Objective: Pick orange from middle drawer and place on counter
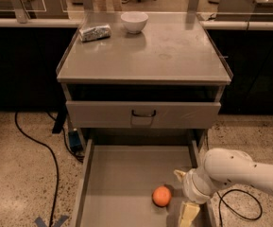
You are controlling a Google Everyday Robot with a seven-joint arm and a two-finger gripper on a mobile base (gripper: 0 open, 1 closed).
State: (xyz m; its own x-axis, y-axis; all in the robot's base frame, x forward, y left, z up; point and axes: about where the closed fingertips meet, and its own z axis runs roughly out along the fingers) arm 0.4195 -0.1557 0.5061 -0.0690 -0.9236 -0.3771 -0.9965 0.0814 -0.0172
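Orange sat in the middle drawer, gripper just right of it; bowl and packet were up on the counter.

Gripper lower right; fingers apart

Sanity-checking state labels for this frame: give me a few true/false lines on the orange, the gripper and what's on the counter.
1. The orange lies on the floor of the pulled-out middle drawer. True.
2. The gripper is shut on the orange. False: it is open, low at the drawer's right side just right of the orange, and its fingers are not closed around the fruit.
3. A white bowl stands on the counter near its far edge. True.
4. The foil packet lies in the drawer next to the orange. False: it is on the counter, left of the bowl.
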